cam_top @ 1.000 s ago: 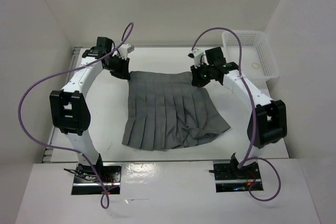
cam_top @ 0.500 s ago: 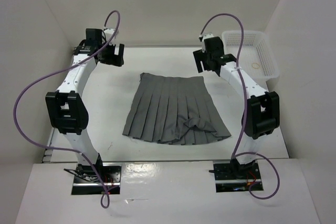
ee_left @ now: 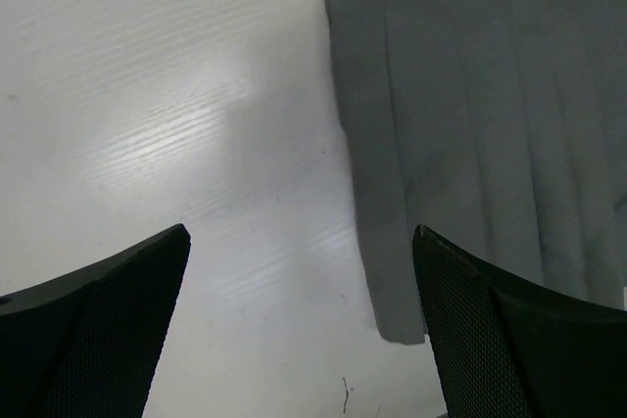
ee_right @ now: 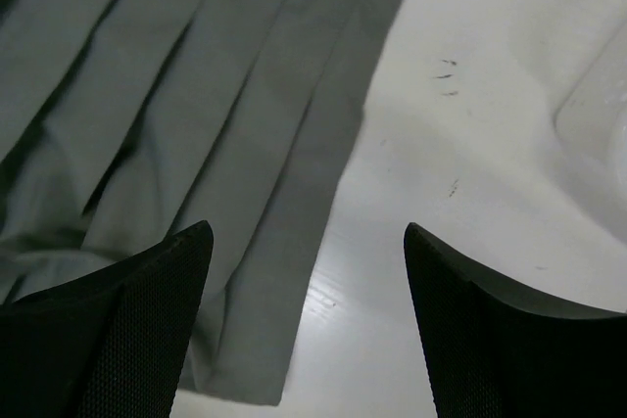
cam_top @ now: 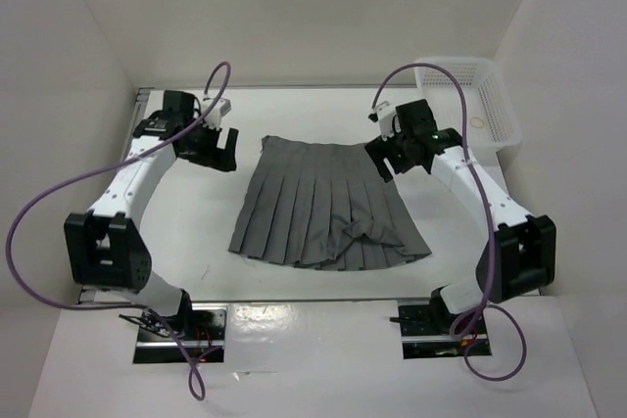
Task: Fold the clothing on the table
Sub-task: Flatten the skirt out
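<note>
The clothing [cam_top: 323, 205], a grey pleated skirt, lies flat on the white table [cam_top: 196, 232] with its narrower waistband at the far side and a rumpled bunch near its front right hem. My left gripper [cam_top: 220, 150] hovers open just left of the waistband's left corner, holding nothing. In the left wrist view [ee_left: 299, 252] the skirt's edge [ee_left: 382, 242] runs down beside the right finger. My right gripper [cam_top: 384, 162] hangs open over the waistband's right corner. In the right wrist view [ee_right: 309, 242] the skirt's side edge [ee_right: 284, 232] lies between the spread fingers.
A white mesh basket [cam_top: 468, 100] stands at the back right corner with a small ring inside it. White walls close in the table on three sides. A metal rail [cam_top: 142, 105] runs along the left edge. Purple cables loop off both arms.
Both grippers let go of the skirt's waistband corners and opened. The skirt dropped flat and narrower. The arms rose back, then moved toward the waistband corners again.
</note>
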Robot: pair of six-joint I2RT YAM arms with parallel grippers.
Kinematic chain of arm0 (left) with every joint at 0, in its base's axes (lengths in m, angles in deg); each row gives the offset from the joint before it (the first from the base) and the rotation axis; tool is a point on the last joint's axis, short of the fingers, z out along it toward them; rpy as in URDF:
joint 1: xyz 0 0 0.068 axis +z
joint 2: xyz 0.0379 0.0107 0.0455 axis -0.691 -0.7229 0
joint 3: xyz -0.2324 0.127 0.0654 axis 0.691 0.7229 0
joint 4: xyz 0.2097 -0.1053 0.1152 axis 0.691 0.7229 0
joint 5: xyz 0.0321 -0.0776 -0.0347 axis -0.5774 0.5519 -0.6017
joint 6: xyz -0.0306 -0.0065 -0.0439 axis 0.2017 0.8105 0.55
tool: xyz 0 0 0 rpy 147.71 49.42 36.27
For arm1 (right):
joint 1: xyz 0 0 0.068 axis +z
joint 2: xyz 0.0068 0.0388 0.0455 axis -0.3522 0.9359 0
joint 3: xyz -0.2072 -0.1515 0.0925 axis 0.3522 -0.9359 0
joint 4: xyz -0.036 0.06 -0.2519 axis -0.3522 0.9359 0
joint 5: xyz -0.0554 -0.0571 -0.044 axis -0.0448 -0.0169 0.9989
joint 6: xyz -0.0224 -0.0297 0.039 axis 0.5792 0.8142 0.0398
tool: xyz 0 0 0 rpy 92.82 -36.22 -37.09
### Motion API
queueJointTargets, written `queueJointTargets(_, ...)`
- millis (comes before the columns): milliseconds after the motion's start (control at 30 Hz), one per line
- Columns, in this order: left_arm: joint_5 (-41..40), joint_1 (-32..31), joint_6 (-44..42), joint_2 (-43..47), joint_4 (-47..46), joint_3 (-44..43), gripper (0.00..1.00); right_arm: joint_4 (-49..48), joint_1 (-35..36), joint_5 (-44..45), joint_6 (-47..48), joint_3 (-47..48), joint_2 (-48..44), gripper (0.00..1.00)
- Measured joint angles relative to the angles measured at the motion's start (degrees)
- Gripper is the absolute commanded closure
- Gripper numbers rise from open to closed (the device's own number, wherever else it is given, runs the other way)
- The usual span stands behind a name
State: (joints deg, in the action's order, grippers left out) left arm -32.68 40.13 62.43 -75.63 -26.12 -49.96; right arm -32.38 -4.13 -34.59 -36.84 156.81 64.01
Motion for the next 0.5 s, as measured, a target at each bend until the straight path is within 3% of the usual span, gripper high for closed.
queueJointTargets(200, -0.4, 6.6, -0.1, 17.3, 1.1, 5.7, 0.00, 8.2, 0.0, -10.2, 7.1, -0.2, -4.0, 0.16)
queueJointTargets(500, 1.0, 12.1, 0.0, 34.4, 3.0, 15.5, 0.00, 16.0, 0.0, -21.6, 13.8, -4.4, 1.1, 0.15)
